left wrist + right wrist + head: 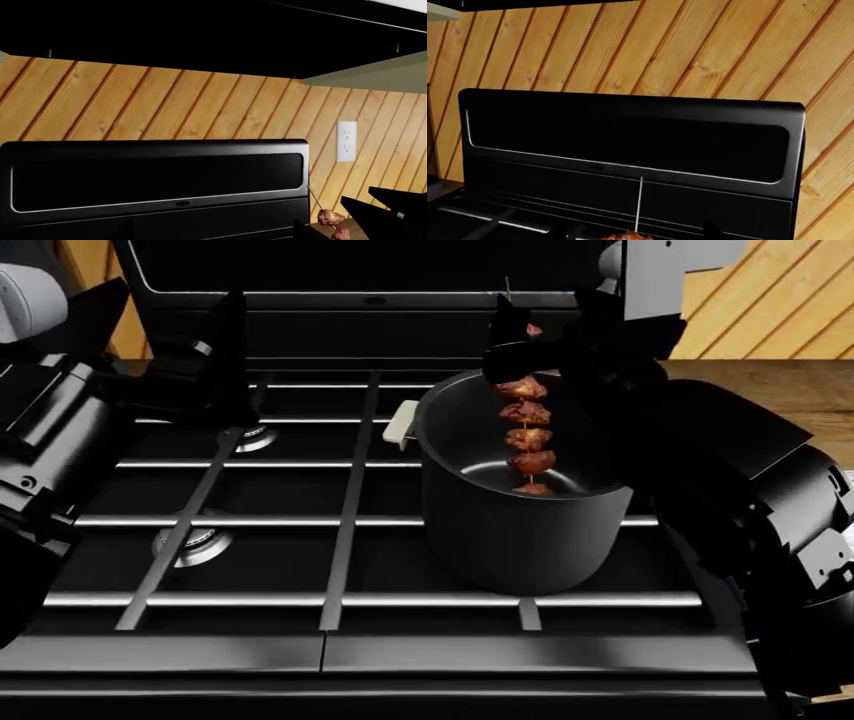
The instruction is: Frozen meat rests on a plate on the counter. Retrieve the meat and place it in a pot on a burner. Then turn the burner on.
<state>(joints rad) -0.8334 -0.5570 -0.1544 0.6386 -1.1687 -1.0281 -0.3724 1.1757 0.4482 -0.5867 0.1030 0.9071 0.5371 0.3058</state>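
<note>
The steel pot [521, 530] stands on the stove's right front burner, one cream handle [400, 425] facing left. My right gripper [531, 340] is open around the top of the meat skewer [527, 435], which stands inside the pot. The lowest chunk is close to the pot floor. The skewer's stick [640, 200] rises in the right wrist view, and its upper chunks show in the left wrist view [331, 218]. My left gripper [174, 340] is open and empty over the stove's back left. The plate is out of view.
The black stove top [267, 540] has long grates and two left burners [194, 540]. Its raised back panel [153, 175] stands against a wooden plank wall with a white outlet [346, 141]. The wooden counter [761, 380] lies right of the stove.
</note>
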